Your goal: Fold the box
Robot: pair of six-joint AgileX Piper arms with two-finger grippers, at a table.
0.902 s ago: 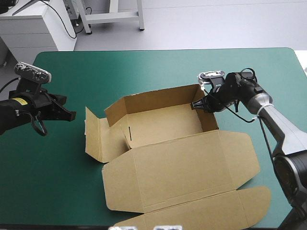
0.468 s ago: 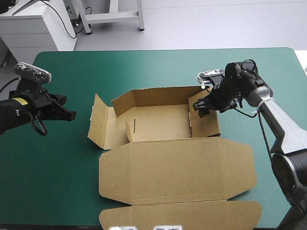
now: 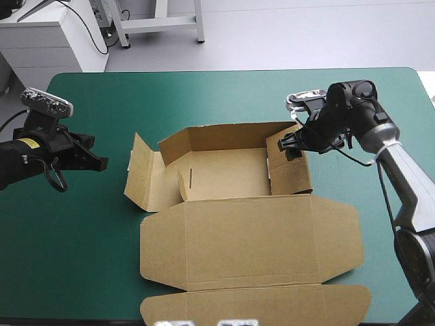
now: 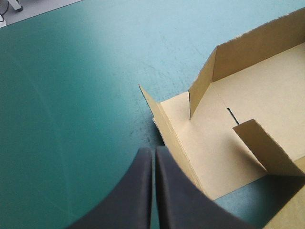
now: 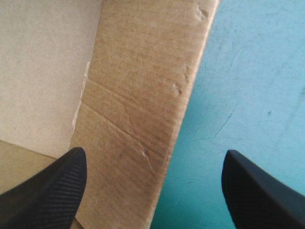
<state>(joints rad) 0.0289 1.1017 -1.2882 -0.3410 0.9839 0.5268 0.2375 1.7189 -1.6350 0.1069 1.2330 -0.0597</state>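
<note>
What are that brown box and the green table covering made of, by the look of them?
The box: corrugated cardboard, matte, going by the fine ribbing, dents and ragged cut edges. The teal-green cover: probably a smooth rubbery or vinyl mat, with a soft sheen and faint scuffs.

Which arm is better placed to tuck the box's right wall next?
Right: the right gripper stands open astride the box's right wall; the left gripper is shut, apart from the left flap.

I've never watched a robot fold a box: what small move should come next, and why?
Probably shut the right end effector on the right wall of the box: its open fingers straddle that raised wall, while the left end effector hangs shut, clear of the box.
</note>
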